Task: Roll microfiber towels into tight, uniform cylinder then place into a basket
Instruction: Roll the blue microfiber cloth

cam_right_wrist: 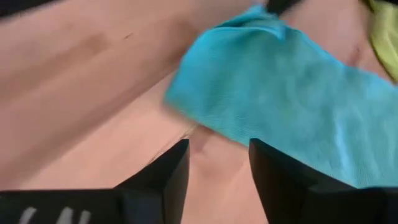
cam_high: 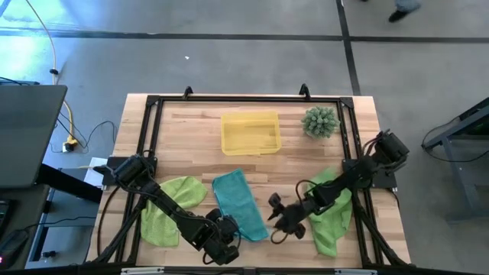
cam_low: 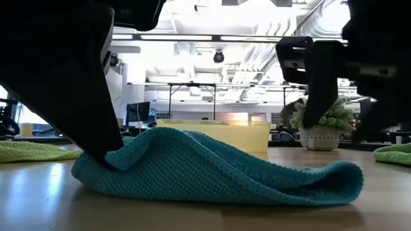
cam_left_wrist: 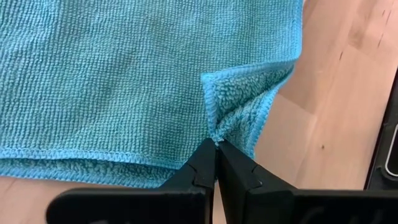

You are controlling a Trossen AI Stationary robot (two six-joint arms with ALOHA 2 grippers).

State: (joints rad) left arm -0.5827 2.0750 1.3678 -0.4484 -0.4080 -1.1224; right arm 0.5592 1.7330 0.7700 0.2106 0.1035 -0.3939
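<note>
The teal towel [cam_high: 239,202] lies on the wooden table, humped in soft folds [cam_low: 218,167], with one near corner turned over so its fluffy underside [cam_left_wrist: 242,106] shows. My left gripper [cam_left_wrist: 216,148] is shut on that corner at the towel's near end [cam_high: 228,233]. My right gripper [cam_right_wrist: 217,168] stands open just right of the towel's near end [cam_high: 276,223], with bare table between its fingers, touching nothing. A lime-green towel [cam_high: 172,208] lies flat on the left, and another [cam_high: 334,210] lies under my right arm. The yellow basket [cam_high: 250,134] stands at the far middle. My left gripper pinches the teal towel's turned-over corner [cam_left_wrist: 214,138] between its two fingertips, right where the folded flap meets the hemmed edge. The fingers slant down from the table's near side. The rest of the towel lies slack on the table.
A spiky green plant in a pot [cam_high: 319,122] stands right of the basket at the far edge. A black frame [cam_high: 153,103] runs around the tabletop. Bare wood shows between the towels and the basket.
</note>
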